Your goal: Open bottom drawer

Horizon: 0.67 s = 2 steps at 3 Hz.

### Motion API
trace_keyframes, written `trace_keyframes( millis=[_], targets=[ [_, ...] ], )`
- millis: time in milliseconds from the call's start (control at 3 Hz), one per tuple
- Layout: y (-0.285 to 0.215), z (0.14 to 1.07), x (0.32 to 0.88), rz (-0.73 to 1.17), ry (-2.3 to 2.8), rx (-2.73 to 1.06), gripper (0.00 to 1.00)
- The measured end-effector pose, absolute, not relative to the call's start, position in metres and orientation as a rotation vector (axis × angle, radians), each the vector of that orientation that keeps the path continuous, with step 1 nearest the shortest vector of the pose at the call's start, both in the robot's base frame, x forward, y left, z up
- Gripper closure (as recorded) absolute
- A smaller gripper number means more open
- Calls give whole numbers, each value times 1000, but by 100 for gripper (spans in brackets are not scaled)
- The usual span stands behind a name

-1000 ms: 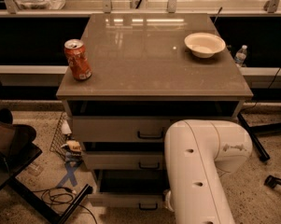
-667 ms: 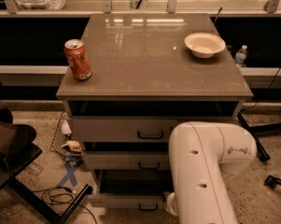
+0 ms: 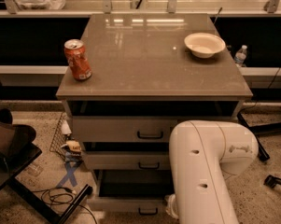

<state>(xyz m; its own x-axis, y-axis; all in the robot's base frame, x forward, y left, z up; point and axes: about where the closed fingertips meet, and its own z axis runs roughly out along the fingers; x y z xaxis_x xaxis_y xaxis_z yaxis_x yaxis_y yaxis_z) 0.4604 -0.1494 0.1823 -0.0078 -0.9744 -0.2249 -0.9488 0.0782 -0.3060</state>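
Speckled flooring (image 3: 256, 190) surrounded a three-drawer cabinet (image 3: 74, 120) with a glossy grey-brown top (image 3: 149, 64). A long ledge ran behind it. An orange soda can (image 3: 78, 59) stood upright near the top's front left corner. A pale bowl (image 3: 204, 44) sat towards the back right, well apart from the can. A small water bottle (image 3: 241, 55) stood behind the cabinet's right edge. Loose cable (image 3: 60, 197) and a blue tape cross (image 3: 70, 174) lay on the floor to the left.

The bottom drawer (image 3: 121, 204) was the lowest front, at the frame's lower edge, with its black bar handle (image 3: 148, 211) lying horizontal. The dark gap above this front was deeper than those above the other two drawers. It may therefore have been partly drawn out, but this could not be confirmed.

The robot's white arm (image 3: 205, 171) rose from the lower right and covered the right part of the two lower drawer fronts. The gripper was out of sight behind it, judged to be low at the cabinet front, just right of the handle. It was closed, but whether it was pinching the handle could not be told.

Judgement: the handle's long axis ran left to right across the front. The pull would therefore have to come straight outward, towards the camera.
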Motion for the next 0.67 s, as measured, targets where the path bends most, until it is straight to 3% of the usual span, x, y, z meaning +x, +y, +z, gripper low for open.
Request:
trace_keyframes(
  millis=[667],
  targets=[
    [-153, 192, 452, -104, 1991, -1918, 100]
  ],
)
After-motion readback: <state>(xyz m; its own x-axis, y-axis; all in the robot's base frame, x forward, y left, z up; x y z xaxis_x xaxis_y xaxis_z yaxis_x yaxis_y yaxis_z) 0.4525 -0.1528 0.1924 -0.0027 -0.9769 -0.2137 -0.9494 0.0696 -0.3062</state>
